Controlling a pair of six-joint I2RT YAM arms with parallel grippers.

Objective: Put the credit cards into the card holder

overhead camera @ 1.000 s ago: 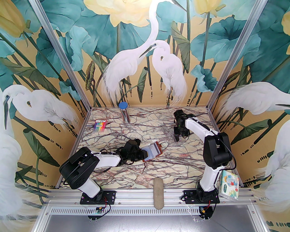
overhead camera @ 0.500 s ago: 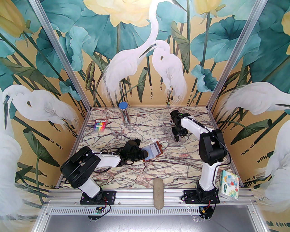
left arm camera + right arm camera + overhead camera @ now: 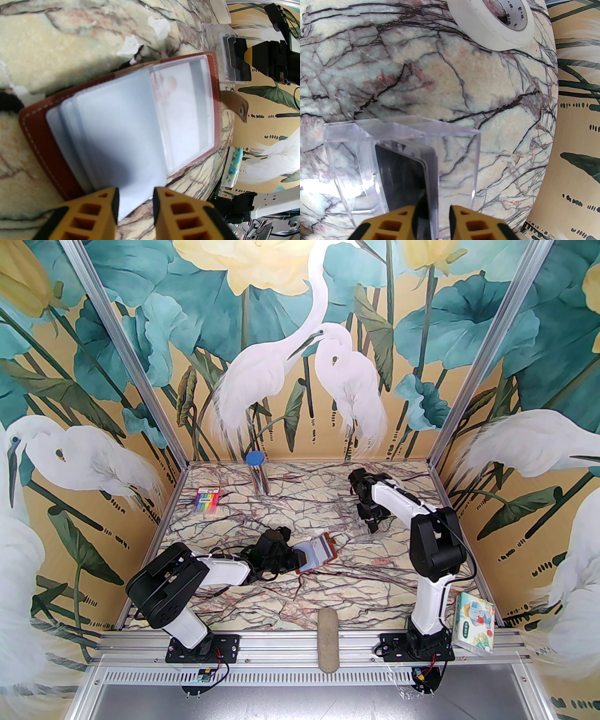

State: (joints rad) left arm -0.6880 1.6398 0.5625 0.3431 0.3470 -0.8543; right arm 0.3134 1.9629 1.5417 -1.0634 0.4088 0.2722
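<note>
- Painted wall panels [image 3: 281, 357] with white egrets and teal lotus leaves close in three sides of the cell.
- A cream marble-patterned tabletop [image 3: 328, 587] with dark veins and reddish patches spans the floor between them.
- The small reddish-brown leather card holder [image 3: 321, 553] lies open near the table's middle, its pale clear plastic sleeves fanned upward.
- The left gripper [image 3: 136, 196] is open at the near edge of those sleeves.
- A dark plastic credit card [image 3: 400, 173] stands inside a clear plastic box [image 3: 346, 164] toward the far right.
- The right gripper [image 3: 432, 211] straddles that card's edge; whether it is clamped cannot be told.
</note>
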